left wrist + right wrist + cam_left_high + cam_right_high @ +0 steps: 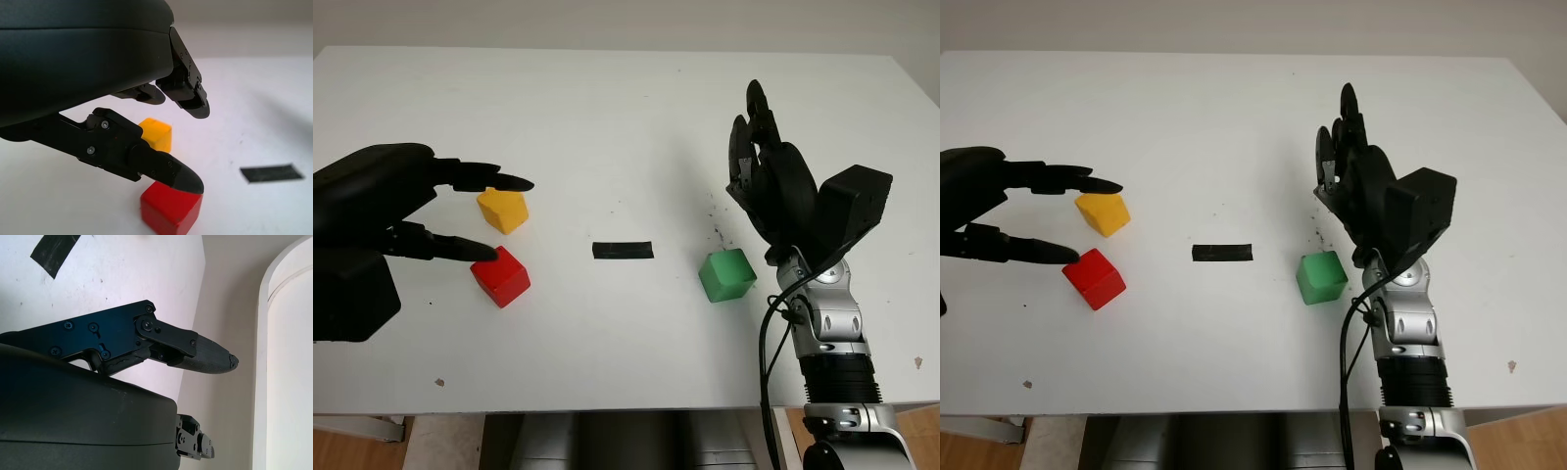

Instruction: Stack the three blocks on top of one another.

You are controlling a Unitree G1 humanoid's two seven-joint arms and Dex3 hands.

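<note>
Three blocks sit apart on the white table (pixel 607 117). The yellow block (pixel 503 210) and the red block (pixel 501 276) are at the left, the green block (pixel 726 275) right of centre. My left hand (pixel 499 217) is open just left of the yellow and red blocks; its upper fingers reach over the yellow block's far edge and its thumb tip hovers at the red block's top corner (pixel 171 210). It holds nothing. My right hand (pixel 751 147) is open, raised above the table just behind and right of the green block.
A short strip of black tape (pixel 623 251) lies on the table between the red and green blocks. The table's front edge (pixel 626 406) runs well below the blocks.
</note>
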